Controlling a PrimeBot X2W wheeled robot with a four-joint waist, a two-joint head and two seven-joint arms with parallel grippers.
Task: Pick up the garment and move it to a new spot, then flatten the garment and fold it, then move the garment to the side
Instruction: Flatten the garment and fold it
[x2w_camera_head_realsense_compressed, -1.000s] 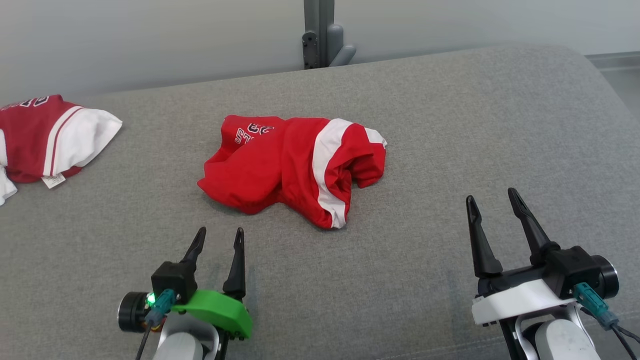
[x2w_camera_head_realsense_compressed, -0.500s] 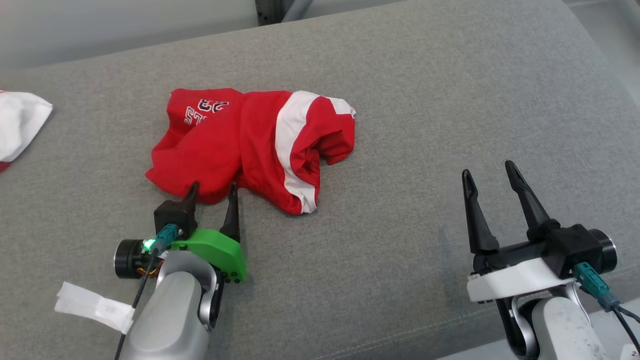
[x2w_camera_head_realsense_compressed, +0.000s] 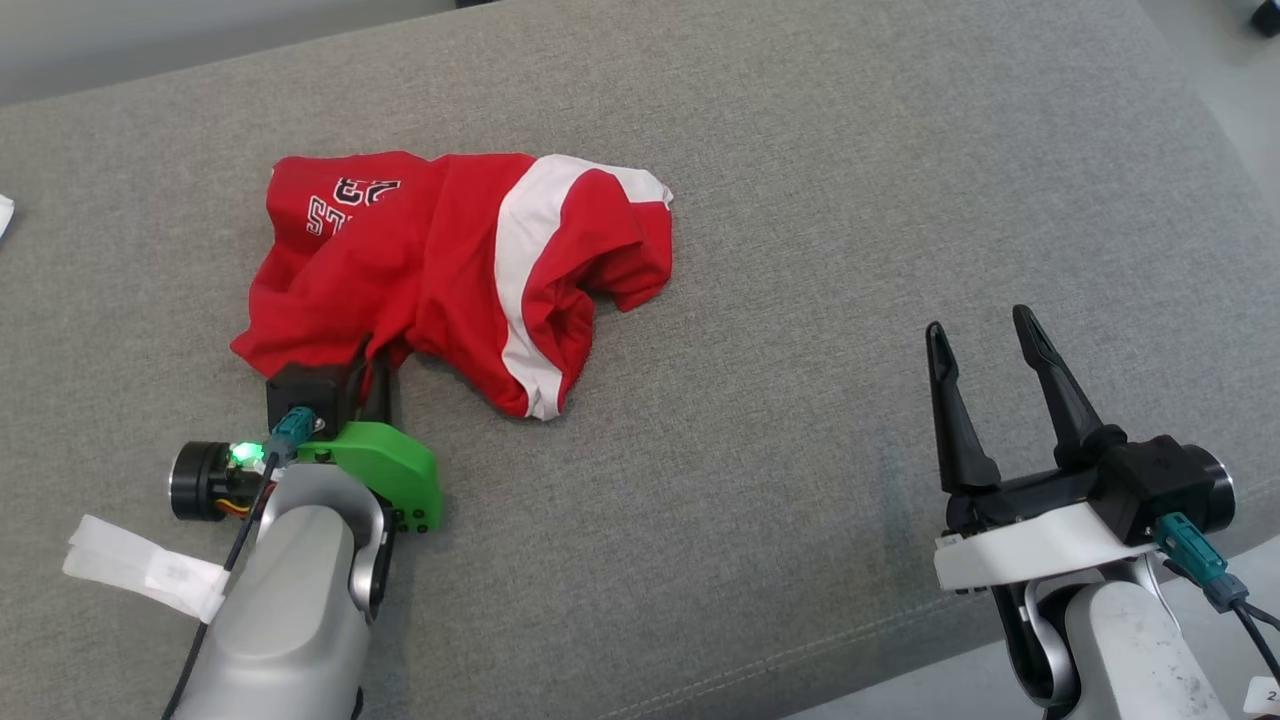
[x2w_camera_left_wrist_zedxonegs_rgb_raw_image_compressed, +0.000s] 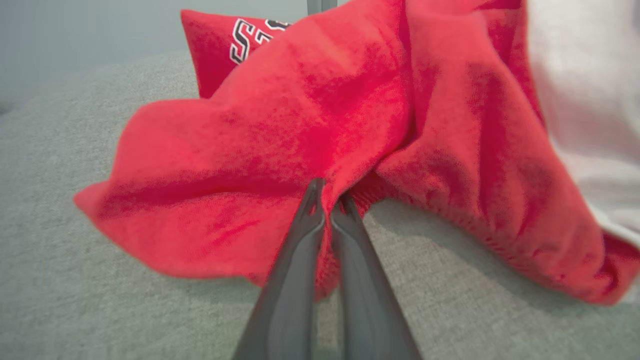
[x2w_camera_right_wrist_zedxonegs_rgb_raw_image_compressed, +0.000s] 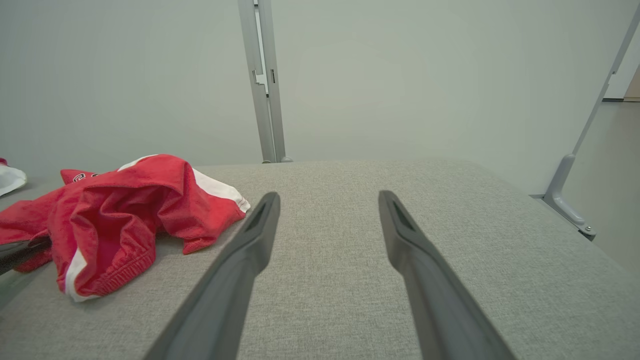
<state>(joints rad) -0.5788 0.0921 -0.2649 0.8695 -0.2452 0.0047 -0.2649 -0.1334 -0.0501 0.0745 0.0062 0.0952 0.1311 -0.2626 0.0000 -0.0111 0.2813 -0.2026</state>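
The crumpled red garment (x2w_camera_head_realsense_compressed: 450, 270) lay left of centre on the grey cushion (x2w_camera_head_realsense_compressed: 800, 450), its near hem pinched between the pressed-together fingers of the left gripper (x2w_camera_left_wrist_zedxonegs_rgb_raw_image_compressed: 327, 200), seemingly ready for lifting, while the right gripper (x2w_camera_head_realsense_compressed: 978, 323) hovered spread and empty, well apart.
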